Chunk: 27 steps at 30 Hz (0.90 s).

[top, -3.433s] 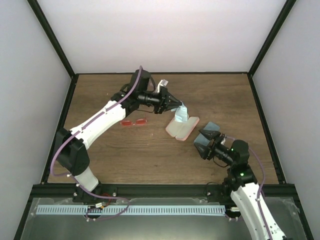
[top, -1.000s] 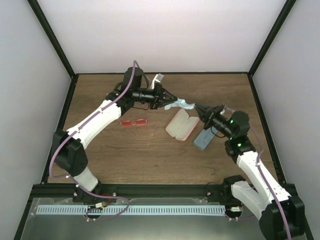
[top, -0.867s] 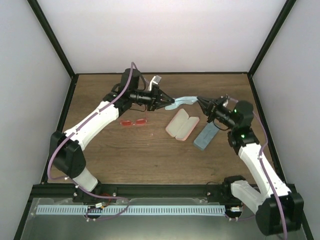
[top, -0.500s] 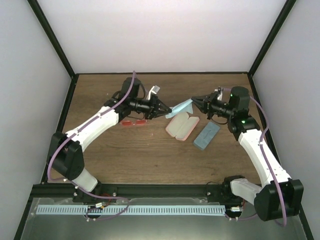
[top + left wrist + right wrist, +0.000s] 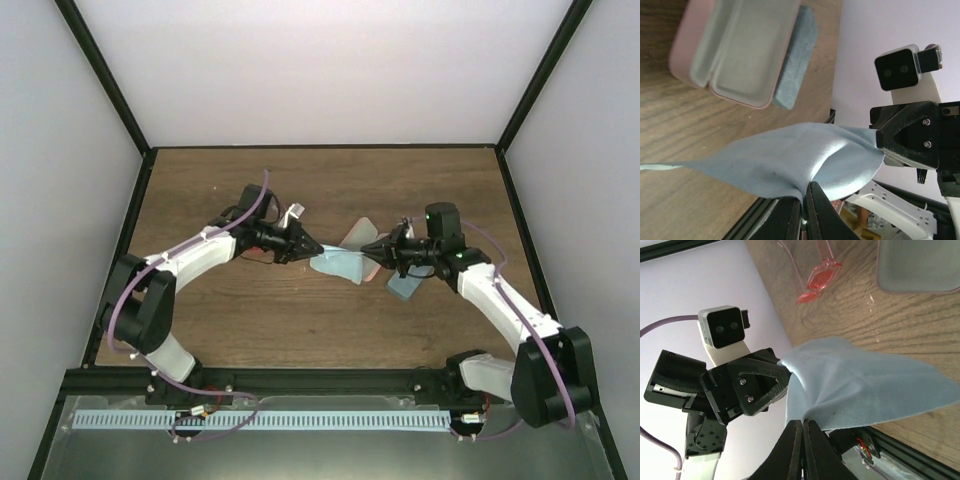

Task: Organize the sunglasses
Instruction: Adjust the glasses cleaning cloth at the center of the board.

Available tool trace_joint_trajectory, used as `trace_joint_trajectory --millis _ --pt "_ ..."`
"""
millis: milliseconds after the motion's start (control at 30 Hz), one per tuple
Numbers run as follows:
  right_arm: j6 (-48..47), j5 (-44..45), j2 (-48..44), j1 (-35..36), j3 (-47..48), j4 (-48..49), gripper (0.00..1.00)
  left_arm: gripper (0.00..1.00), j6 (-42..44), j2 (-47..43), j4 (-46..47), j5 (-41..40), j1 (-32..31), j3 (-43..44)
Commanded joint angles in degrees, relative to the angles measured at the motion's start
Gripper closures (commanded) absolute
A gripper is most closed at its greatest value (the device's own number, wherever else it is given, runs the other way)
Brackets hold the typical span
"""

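Note:
A light blue cloth (image 5: 338, 264) hangs stretched between both grippers, low over the table's middle. My left gripper (image 5: 314, 250) is shut on its left corner, and my right gripper (image 5: 368, 248) is shut on its right corner. In the left wrist view the cloth (image 5: 800, 155) runs from my closed fingertips (image 5: 815, 210) to the right gripper (image 5: 905, 135). A reddish-pink pair of sunglasses (image 5: 819, 277) lies on the wood behind the left gripper (image 5: 755, 382). From above my left arm hides most of it.
An open pink case (image 5: 735, 50) lies on the table with a grey-blue case (image 5: 797, 60) beside it. From above the cloth covers part of the pink case, and the grey-blue case (image 5: 402, 288) shows under my right wrist.
Both grippers have come down and toward the near side with the cloth held between them. The cloth now hangs lower and wider, over the pink case.

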Motion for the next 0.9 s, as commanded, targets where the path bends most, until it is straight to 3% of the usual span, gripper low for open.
trace_joint_trajectory --millis 0,200,533,867 --pt "-3.2 -1.9 4.5 0.4 3.5 3.6 0.99 0.96 6.4 2.5 -1.5 1.1 2.6 1.7" --pt "-9.6 -4.4 12.8 1.8 8.9 1.0 0.99 0.96 10.8 3.5 -6.0 -0.4 3.2 3.4" --pt "-12.4 -5.4 14.6 6.6 -0.9 2.6 0.99 0.96 15.5 1.7 -6.4 0.8 3.4 -9.8" --pt "-16.3 -5.2 18.4 10.2 -4.3 -0.6 0.99 0.96 21.2 0.1 -9.9 1.1 3.8 -17.6"
